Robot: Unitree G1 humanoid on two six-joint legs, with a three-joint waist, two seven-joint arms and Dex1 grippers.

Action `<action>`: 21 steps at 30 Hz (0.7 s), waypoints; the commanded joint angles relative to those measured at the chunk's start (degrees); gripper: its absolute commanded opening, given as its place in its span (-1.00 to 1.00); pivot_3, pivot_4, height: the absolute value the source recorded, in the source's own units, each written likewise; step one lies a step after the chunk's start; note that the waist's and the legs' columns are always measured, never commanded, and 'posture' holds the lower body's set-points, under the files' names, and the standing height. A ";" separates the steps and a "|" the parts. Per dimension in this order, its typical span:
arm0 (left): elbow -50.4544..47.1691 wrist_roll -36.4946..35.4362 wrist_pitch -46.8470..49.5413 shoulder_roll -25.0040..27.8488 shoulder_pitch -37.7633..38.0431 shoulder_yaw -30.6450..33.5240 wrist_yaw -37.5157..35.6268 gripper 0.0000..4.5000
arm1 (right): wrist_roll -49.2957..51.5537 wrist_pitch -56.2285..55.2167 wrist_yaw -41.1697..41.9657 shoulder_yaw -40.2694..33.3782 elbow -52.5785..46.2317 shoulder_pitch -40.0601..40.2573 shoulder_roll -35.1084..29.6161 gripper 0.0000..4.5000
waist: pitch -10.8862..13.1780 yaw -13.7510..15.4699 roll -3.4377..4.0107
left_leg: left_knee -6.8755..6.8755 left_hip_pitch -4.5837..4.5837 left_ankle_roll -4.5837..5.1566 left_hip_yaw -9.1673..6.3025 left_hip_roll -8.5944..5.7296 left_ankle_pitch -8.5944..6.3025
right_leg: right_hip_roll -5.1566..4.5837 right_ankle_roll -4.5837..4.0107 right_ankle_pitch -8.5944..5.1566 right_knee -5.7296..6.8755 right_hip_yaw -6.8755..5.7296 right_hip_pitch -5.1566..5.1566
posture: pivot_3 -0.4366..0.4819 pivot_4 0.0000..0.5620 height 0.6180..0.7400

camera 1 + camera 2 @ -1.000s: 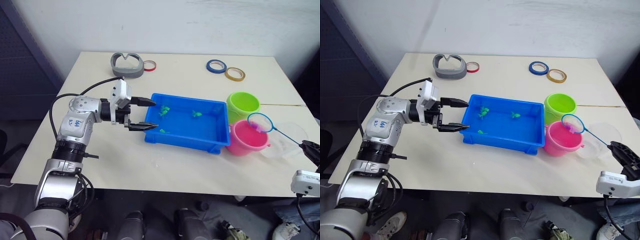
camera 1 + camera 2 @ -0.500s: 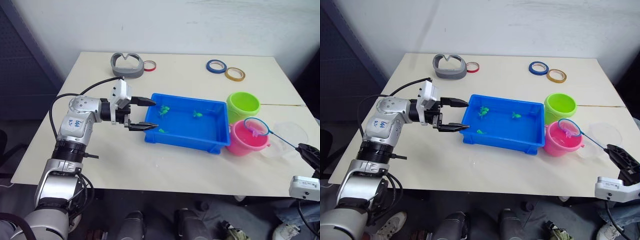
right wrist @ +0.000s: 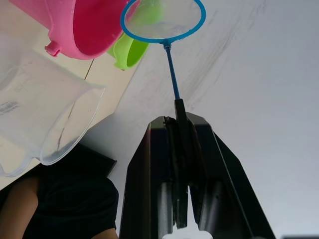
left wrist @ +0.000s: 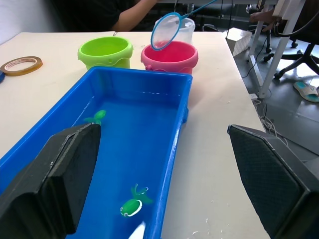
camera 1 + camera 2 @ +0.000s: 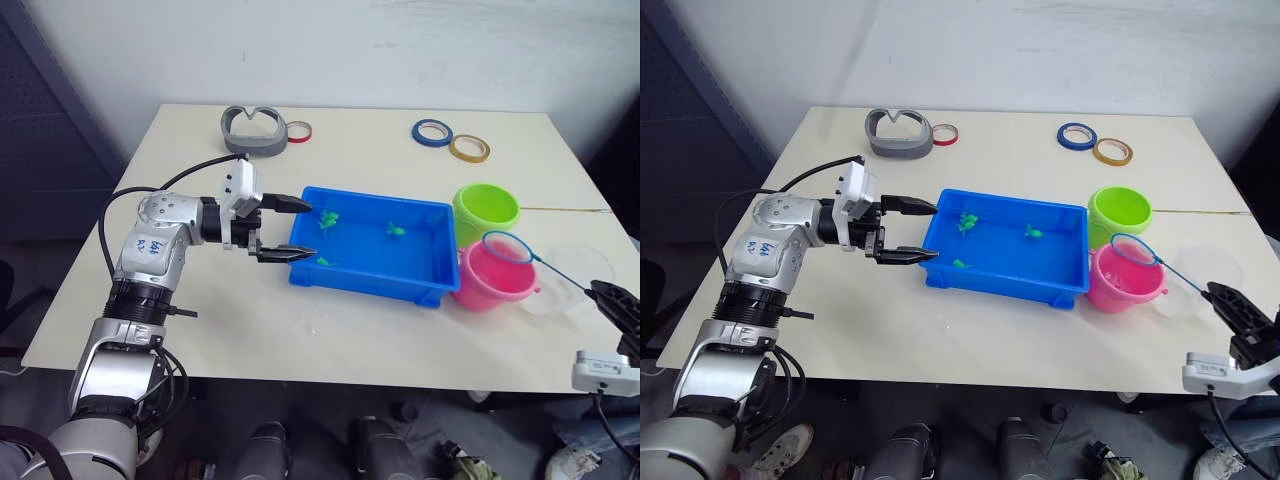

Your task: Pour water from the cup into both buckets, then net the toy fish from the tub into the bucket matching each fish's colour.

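The right tool has its two black fingers pressed together on the thin handle of the net, whose round light-blue hoop of fine mesh hangs over the rim of the pink bucket, with the lime green bucket just behind it and the clear plastic cup beside them on the pale tabletop. The left tool is spread wide at the near end of the tub, both fingers higher than its rim. The tub is a shallow, bright blue rectangular plastic tray with small green toy fish lying in it.
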 commanded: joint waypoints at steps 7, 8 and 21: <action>-2.61 -2.73 4.48 3.07 -1.06 3.12 -1.24 0.98 | 29.16 15.20 18.60 6.22 -7.28 -17.07 -5.24 -1.00 | 0.00 -1.56 -0.01 | 0.11 0.10 0.00 0.05 0.10 0.00 | 0.07 0.01 0.01 0.21 0.00 0.04 | -0.05 -0.47 1.00; -2.68 -2.52 4.49 3.35 -0.99 3.12 -1.21 0.98 | 31.26 17.45 20.33 7.69 -7.93 -18.91 -5.24 -1.00 | 0.00 -1.50 -0.01 | 0.10 0.12 0.00 0.03 0.12 0.00 | 0.08 0.01 0.01 0.25 0.00 0.04 | -0.05 -0.47 1.00; -12.77 0.60 11.46 9.31 9.55 5.65 9.95 0.98 | 67.52 83.62 43.92 23.75 -15.59 -38.10 -5.86 -1.00 | 0.00 -1.13 0.00 | 0.20 -0.05 -0.02 -0.45 0.02 0.00 | -0.71 0.01 0.01 0.38 -0.19 -0.01 | -0.05 -0.47 1.00</action>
